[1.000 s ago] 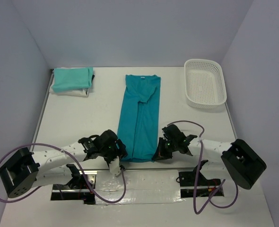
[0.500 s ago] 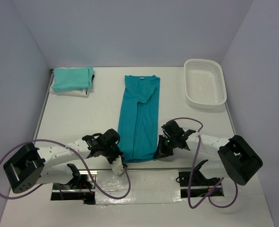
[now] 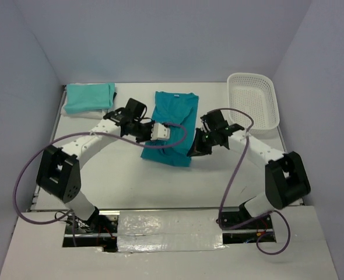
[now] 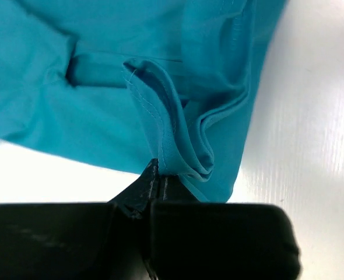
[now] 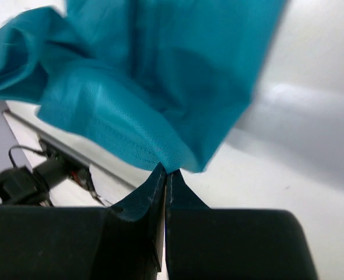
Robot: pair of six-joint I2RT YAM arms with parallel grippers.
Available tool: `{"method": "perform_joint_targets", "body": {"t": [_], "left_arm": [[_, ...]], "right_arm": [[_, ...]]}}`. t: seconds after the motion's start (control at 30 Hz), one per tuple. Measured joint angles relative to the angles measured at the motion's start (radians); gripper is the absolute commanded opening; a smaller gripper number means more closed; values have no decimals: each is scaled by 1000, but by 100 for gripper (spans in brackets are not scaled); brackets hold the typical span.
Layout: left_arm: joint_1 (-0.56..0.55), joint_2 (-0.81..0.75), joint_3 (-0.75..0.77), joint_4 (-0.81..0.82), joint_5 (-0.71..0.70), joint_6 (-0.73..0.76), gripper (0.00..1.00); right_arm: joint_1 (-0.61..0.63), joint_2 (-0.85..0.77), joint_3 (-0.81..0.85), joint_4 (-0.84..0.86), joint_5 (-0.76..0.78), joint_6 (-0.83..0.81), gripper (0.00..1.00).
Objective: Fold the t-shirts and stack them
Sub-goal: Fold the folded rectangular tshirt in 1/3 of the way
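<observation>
Left hand [image 4: 155, 170], right hand [image 5: 165, 170] pinched shut on hem corners of teal t-shirt [image 3: 175, 108]. Hem raised above bench [image 3: 125, 181], collar end flat. Risk: thin grip slips, uneven carry skews fold, bunched layers crease.

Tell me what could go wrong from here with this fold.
1. Both the left tool and right tool pinch only the very edge of the teal t-shirt; a corner could slip out.
2. The lifted edge sits slanted in the top view, so the fold may land crooked.
3. The left arm's purple cable hangs over the cloth and might drag it.
</observation>
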Motion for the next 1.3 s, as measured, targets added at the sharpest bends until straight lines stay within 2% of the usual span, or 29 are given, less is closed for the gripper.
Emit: {"method": "perform_joint_targets", "body": {"t": [0.2, 0.37, 0.7, 0.77, 0.8, 0.83, 0.87, 0.93, 0.97, 1.0, 1.1, 1.3], "left_arm": [[86, 142, 135, -14, 16, -109, 0], [116, 247, 232, 5, 14, -162, 0], [136, 328, 238, 136, -20, -234, 0], [136, 351, 235, 170, -39, -243, 9], [136, 358, 228, 189, -49, -248, 22], [136, 366, 225, 199, -56, -256, 29], [136, 373, 225, 205, -62, -260, 35], [137, 394, 229, 214, -74, -272, 49], [138, 406, 232, 216, -84, -288, 53], [139, 420, 237, 219, -100, -308, 61], [146, 449, 252, 220, -146, -365, 66], [180, 472, 324, 214, -196, -505, 67]], "right_arm": [[-82, 225, 177, -18, -7, -46, 0], [-126, 291, 245, -18, -26, -56, 0], [-166, 488, 385, -10, -79, -66, 0], [-176, 526, 403, -13, -81, -75, 0], [-181, 543, 414, -14, -81, -81, 0], [-186, 558, 424, -16, -80, -89, 1], [-190, 570, 433, -16, -80, -96, 15], [-201, 583, 444, -17, -81, -109, 28], [-206, 588, 450, -18, -82, -119, 41], [-214, 592, 457, -18, -82, -124, 44], [-246, 602, 484, -20, -79, -148, 47], [-284, 559, 549, -63, 51, -219, 47]]}}
